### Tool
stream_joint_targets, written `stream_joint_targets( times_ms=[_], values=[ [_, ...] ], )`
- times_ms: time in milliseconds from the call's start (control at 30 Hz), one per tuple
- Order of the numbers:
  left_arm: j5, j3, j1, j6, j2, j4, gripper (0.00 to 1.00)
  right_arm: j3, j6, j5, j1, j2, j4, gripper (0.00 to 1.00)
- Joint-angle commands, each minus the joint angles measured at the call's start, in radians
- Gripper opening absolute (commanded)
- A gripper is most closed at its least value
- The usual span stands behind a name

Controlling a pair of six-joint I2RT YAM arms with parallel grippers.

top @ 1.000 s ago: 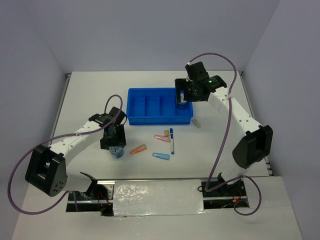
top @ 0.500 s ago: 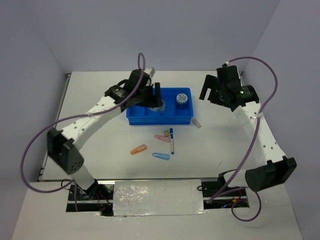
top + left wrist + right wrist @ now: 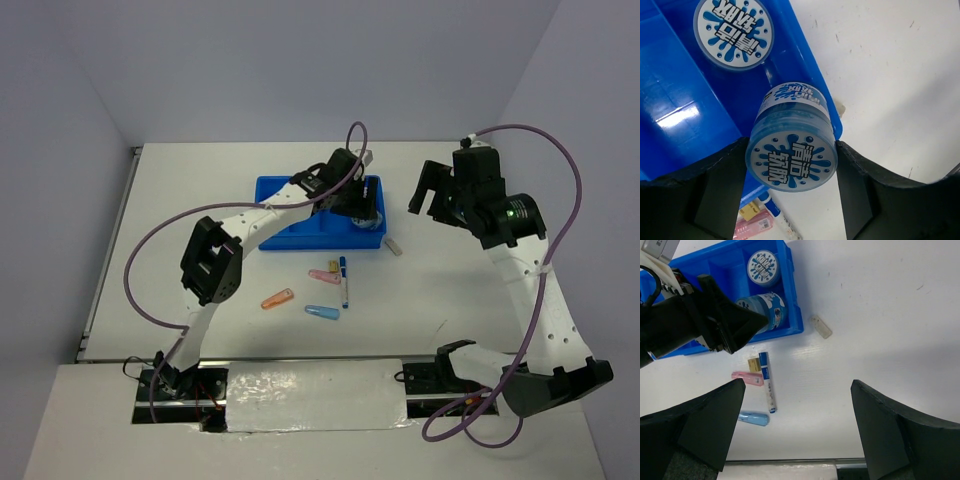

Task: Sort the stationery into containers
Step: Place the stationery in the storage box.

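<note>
Over the tray's right-end compartment: jar in left grip

Left gripper (image 3: 790,147) fingers are clamped on a held jar (image 3: 792,165) above the near part of the blue tray (image 3: 310,241) right-end compartment. A second jar stands upright farther back in it. Right gripper (image 3: 797,385) hangs right of the tray, fingers wide apart and empty. Pen (image 3: 344,282) and pink capsule (image 3: 322,276) lie off its near side.

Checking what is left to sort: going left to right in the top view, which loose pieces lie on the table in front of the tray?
From the left: orange capsule → pen → whitish block. The pink capsule, blue capsule and tan block lie between the first two, too overlapped to order.
</note>
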Motion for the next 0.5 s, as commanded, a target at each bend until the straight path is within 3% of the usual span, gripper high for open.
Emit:
stream_joint_targets(
  times_ms=[0,100,200,233,300,467],
  values=[
    [-0.023,0.015,-0.001,0.005,-0.032,0.093,0.0,-0.003,-0.018,-0.012,0.004,-0.03,-0.027,0.94],
    [-0.049,0.037,-0.001,0.018,-0.008,0.052,0.01,-0.002,-0.021,-0.026,0.006,-0.032,-0.027,0.95],
    [-0.044,0.068,-0.002,0.022,0.027,0.026,0.39,0.004,-0.029,-0.035,0.006,-0.029,-0.026,0.95],
    [-0.046,0.071,-0.002,0.021,0.027,0.017,0.68,0.006,-0.034,-0.044,0.006,-0.024,-0.024,0.95],
    [-0.061,0.074,-0.004,0.013,0.02,0.009,0.97,0.012,-0.037,-0.058,0.006,-0.013,-0.021,0.95],
    [-0.053,0.126,-0.001,0.021,-0.035,-0.026,0.99,-0.025,-0.049,-0.044,0.087,0.02,0.023,0.94]
  ],
)
